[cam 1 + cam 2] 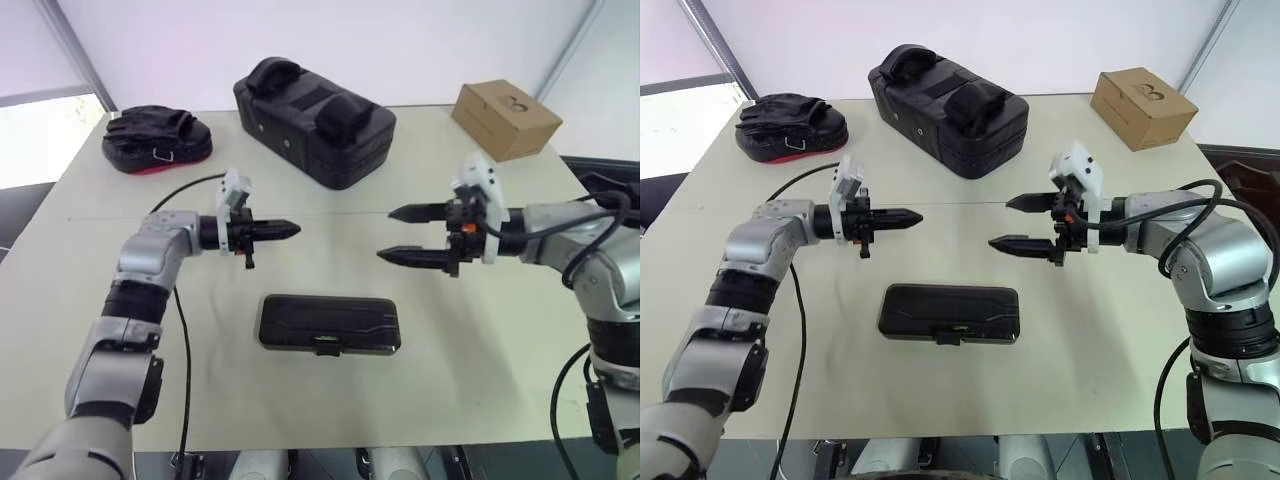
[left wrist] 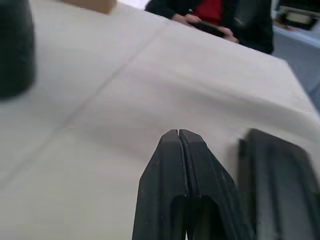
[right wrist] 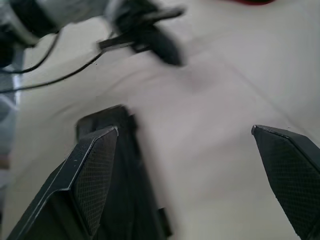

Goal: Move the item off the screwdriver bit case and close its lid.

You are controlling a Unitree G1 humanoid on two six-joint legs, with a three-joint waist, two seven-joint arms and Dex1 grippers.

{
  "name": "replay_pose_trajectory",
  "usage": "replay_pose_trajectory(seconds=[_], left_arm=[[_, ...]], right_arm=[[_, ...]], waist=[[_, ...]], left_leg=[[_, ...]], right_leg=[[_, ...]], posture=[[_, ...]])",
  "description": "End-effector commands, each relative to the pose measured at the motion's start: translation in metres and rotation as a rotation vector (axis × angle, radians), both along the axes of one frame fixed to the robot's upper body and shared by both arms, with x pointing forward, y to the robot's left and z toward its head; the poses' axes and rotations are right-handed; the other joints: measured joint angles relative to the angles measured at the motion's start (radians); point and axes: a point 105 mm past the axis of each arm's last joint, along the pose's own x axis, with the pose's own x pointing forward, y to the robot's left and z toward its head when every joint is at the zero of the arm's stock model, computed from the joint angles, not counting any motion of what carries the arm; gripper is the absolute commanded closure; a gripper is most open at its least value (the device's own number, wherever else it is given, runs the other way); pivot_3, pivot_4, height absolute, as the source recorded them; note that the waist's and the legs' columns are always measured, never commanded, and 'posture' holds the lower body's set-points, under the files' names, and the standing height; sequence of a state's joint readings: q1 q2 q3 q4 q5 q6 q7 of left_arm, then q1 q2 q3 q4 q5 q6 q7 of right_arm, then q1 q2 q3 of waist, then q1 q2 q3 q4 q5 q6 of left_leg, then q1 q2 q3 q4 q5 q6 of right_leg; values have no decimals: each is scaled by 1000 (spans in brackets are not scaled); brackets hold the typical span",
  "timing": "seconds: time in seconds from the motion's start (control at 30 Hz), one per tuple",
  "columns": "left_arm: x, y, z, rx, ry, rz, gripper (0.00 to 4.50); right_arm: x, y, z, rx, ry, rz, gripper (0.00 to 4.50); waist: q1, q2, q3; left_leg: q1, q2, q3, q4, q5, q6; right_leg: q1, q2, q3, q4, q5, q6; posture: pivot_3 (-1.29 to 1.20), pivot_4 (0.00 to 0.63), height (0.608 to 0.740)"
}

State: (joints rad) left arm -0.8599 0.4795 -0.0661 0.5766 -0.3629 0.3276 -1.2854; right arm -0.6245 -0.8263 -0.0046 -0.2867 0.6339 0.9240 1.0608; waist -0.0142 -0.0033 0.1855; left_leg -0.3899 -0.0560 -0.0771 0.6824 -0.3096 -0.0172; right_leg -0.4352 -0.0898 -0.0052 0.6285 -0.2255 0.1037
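The screwdriver bit case lies flat near the table's front edge, in the middle. Its lid is down on the tray, with the small clasp tab on the near long edge. Nothing rests on top of it, and I cannot tell which thing on the table is the item. My left gripper hovers above the table behind and to the left of the case, shut and empty, pointing right. Opposite it, my right gripper points left, open with nothing between its fingers, behind the case's right end.
A big black padded bag stands at the back centre, a black mitt with a red underside at the back left, and a cardboard box at the back right. A black cable hangs by my left arm. A person sits beyond the table.
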Motion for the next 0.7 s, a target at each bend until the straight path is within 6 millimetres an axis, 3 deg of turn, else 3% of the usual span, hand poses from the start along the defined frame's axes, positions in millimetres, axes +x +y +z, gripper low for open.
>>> replay_pose_trajectory(seconds=[0.03, 0.2, 0.3, 0.7], left_arm=[[6, -10, -11, 72, -35, -43, 4500], [1, -33, -33, 179, -29, -173, 4500], [-3, -44, -42, 209, -12, -230, 4500], [-13, -70, -63, 285, 42, -352, 4500]], right_arm=[[-21, 16, 4, -21, -33, 113, 1888], [-44, 38, -31, -97, 28, 236, 4467], [-54, 42, -51, -169, 36, 264, 4467], [-93, 67, -73, -227, 37, 316, 4467]], waist=[[2, 0, 0], [4, -1, 1], [4, -2, 1], [3, -2, 1]], left_leg=[[0, 0, 0, 0, 0, 0], [-1, 0, 0, 1, 0, 1], [-1, -1, 0, 1, -1, 1], [-1, 0, -1, 2, -1, 1]], right_leg=[[0, 0, 0, 0, 0, 0], [0, 0, 0, 0, 0, 0], [0, 0, 0, 0, 0, 0], [0, 1, 0, 1, 0, 0]], posture=[[0, 150, 740], [0, 150, 740], [0, 150, 740], [0, 150, 740]])
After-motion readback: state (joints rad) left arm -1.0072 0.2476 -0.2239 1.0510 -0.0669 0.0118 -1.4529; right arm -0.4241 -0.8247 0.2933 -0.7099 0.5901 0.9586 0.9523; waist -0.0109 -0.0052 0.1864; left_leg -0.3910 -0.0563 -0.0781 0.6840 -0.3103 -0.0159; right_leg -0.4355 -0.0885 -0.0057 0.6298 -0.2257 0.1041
